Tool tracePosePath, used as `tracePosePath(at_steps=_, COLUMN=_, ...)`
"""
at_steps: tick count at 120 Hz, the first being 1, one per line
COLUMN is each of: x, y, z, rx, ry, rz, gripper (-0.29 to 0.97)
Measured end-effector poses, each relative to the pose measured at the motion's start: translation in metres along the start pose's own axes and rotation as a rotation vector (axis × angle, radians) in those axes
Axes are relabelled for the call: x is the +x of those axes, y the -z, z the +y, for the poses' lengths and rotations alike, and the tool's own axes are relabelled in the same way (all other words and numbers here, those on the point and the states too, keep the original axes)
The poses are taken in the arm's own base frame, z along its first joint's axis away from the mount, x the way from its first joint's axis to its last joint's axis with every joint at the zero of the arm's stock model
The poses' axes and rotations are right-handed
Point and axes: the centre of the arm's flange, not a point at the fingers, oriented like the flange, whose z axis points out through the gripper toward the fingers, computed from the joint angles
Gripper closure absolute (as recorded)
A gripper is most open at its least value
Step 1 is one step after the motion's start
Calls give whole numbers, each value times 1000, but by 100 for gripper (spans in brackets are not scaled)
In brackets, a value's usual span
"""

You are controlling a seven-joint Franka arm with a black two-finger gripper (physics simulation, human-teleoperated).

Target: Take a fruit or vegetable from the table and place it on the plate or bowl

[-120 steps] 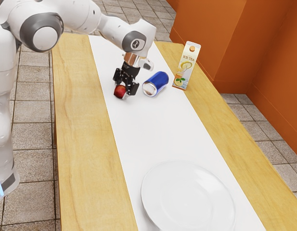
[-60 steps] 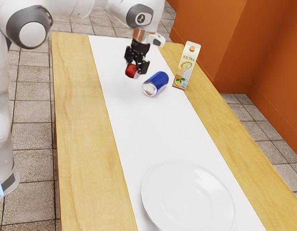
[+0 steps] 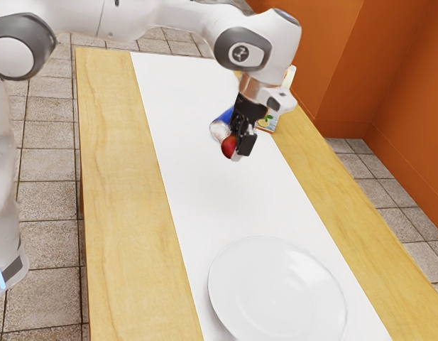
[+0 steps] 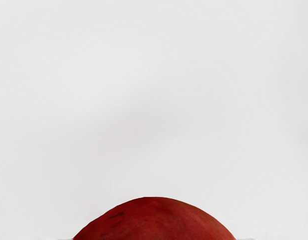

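Note:
A small red apple (image 3: 228, 146) hangs in the air above the white table runner (image 3: 204, 185), with my black gripper (image 3: 236, 145) shut on it. In the wrist view the apple (image 4: 154, 222) bulges just under my hand, with white runner (image 4: 154, 90) beyond it. A large white plate (image 3: 277, 293) lies on the runner near the table's front edge, well below and toward the exterior view's right of the held apple.
A blue can (image 3: 220, 122) lies on its side just behind my gripper, partly hidden by it. An iced tea carton (image 3: 275, 114) stands behind my arm near the orange wall (image 3: 360, 64). Wooden table strips (image 3: 126, 213) flank the runner.
My gripper lifted the apple off the runner, then carried it toward the exterior view's right and forward, past the blue can, closer to the plate.

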Motion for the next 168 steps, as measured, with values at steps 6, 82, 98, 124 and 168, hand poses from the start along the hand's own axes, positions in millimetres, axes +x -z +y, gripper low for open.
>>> tracePosePath(at_steps=6, x=-1, y=0, z=36, rx=6, ry=-56, rz=-12, gripper=28)
tracePosePath(at_steps=82, x=-125, y=-22, z=396, rx=77, ry=-684, rz=-78, gripper=28)
tracePosePath(at_steps=98, x=-148, y=-23, z=423, rx=86, ry=-741, rz=-80, gripper=28)
tracePosePath(at_steps=124, x=-112, y=-20, z=385, rx=81, ry=-637, rz=-83, gripper=28)
tracePosePath(at_steps=168, x=9, y=0, z=-9, rx=-17, ry=131, rz=-68, gripper=28)
